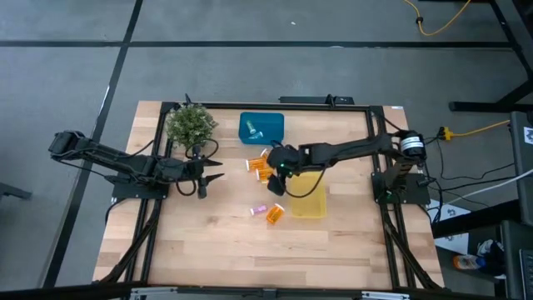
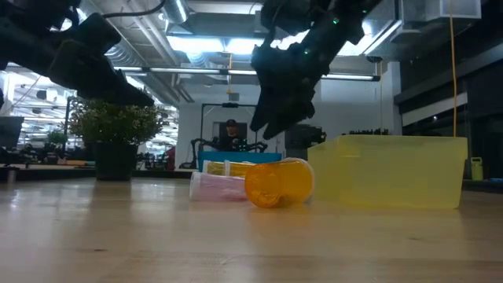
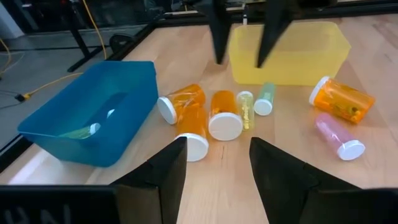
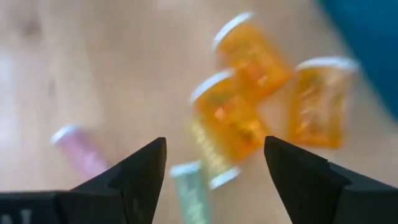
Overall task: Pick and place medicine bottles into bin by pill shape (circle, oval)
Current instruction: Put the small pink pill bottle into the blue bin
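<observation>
Above the wooden table (image 1: 216,242), the right gripper (image 1: 277,179) hangs with its jaws apart and empty over a cluster of medicine bottles (image 3: 205,115) lying on their sides just beside the blue bin (image 1: 261,127), between it and the yellow bin (image 1: 307,197). Two more, an orange bottle (image 1: 276,214) and a pink bottle (image 1: 260,209), lie on the same side of the yellow bin. The left gripper (image 1: 206,177) waits near the potted plant (image 1: 191,125), fingers spread. The bottles look light, rigid and smooth, likely to roll; a pinch across the barrel, away from the white cap, seems safest.
</observation>
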